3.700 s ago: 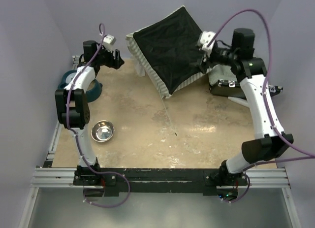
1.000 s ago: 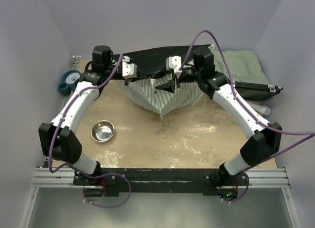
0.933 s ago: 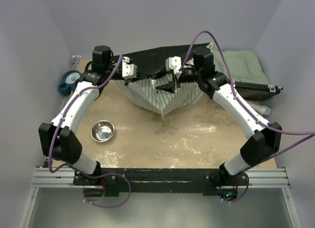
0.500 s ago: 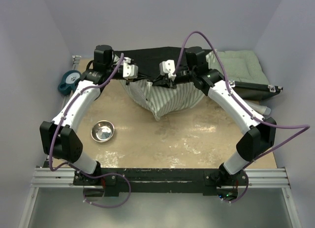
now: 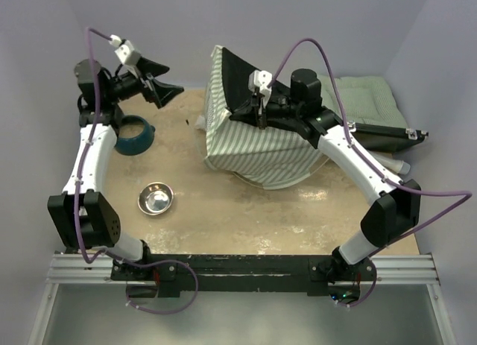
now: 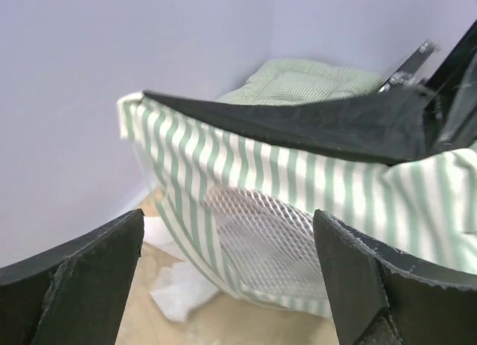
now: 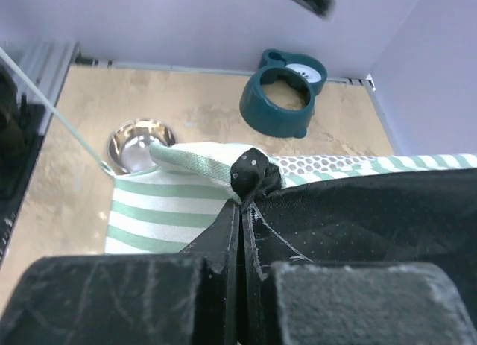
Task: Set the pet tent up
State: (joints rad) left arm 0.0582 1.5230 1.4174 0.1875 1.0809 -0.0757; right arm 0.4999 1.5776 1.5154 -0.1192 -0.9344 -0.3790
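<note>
Since half a second ago the left gripper [image 5: 164, 90] has let go and swung up and away to the far left corner, its jaws now spread wide with nothing between them, and the pet tent [image 5: 257, 147] has gone from a sagging bowl of cloth to a boxy shape standing at the far middle of the tabletop [image 5: 223, 226]. The right gripper [image 7: 240, 211] has its jaws pressed together on the tent's upper corner, where the dark lining meets the striped hem. That pinch looks to be what holds the top panel up, so the structure probably cannot stand alone yet. From the left wrist view the striped wall and its mesh window [image 6: 261, 241] face the open jaws across a gap, which leaves that arm free to take a new hold on the near edge. White flaps [image 5: 200, 124] spill onto the tabletop at the tent's left foot and could snag a low approach. A teal feeder [image 5: 134, 136] sits below the left arm and a steel bowl [image 5: 155, 198] lies nearer the bases, both well apart from the tent. A green cushion [image 5: 369, 99] lies behind the right arm, crowding that side if the tent must shift right.
</note>
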